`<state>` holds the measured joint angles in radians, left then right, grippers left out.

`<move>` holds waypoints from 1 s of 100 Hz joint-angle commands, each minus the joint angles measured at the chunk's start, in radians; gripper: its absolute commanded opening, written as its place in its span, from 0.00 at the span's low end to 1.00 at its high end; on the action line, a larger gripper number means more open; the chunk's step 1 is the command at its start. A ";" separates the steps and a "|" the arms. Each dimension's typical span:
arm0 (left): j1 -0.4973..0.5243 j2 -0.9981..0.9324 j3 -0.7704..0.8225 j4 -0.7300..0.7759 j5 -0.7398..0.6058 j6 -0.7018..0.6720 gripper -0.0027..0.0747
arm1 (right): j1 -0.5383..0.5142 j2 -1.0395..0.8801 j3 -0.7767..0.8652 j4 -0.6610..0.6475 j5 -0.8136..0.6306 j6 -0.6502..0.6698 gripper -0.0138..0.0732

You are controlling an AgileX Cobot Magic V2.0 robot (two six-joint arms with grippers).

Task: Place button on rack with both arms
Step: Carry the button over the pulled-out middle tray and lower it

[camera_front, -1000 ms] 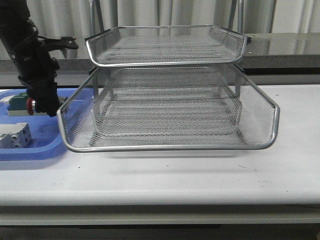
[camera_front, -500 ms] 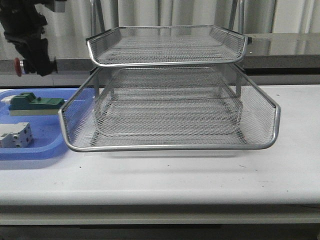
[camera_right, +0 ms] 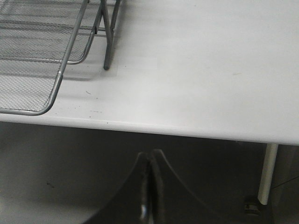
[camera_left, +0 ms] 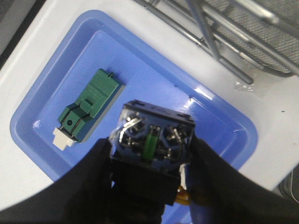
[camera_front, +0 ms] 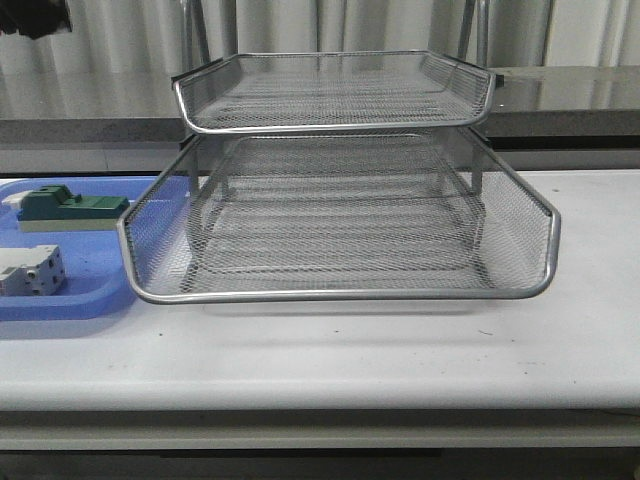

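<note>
The button (camera_left: 152, 140) was held clamped in the left gripper (camera_left: 149, 161) high above the blue tray (camera_left: 42, 98), presumably for transfer to the rack (camera_front: 340, 180), while the right gripper (camera_right: 149, 186) hung closed and empty.

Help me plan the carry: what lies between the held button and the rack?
In the left wrist view, only the blue tray's rim and a strip of white table separate the button, clamped in the left gripper, from the rack.
</note>
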<state>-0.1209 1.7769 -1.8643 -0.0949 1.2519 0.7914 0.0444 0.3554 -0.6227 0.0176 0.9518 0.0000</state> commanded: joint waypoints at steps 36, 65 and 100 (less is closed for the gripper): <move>-0.232 -0.289 0.230 -0.063 0.027 -0.123 0.04 | -0.005 0.008 -0.034 -0.008 -0.058 0.000 0.08; -0.463 -0.254 0.315 -0.100 -0.089 -0.122 0.02 | -0.005 0.008 -0.034 -0.008 -0.058 0.000 0.08; -0.571 -0.083 0.315 -0.101 -0.317 -0.117 0.02 | -0.005 0.008 -0.034 -0.008 -0.058 0.000 0.08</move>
<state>-0.6789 1.7023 -1.5239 -0.1712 1.0139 0.6841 0.0444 0.3554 -0.6227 0.0176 0.9518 0.0000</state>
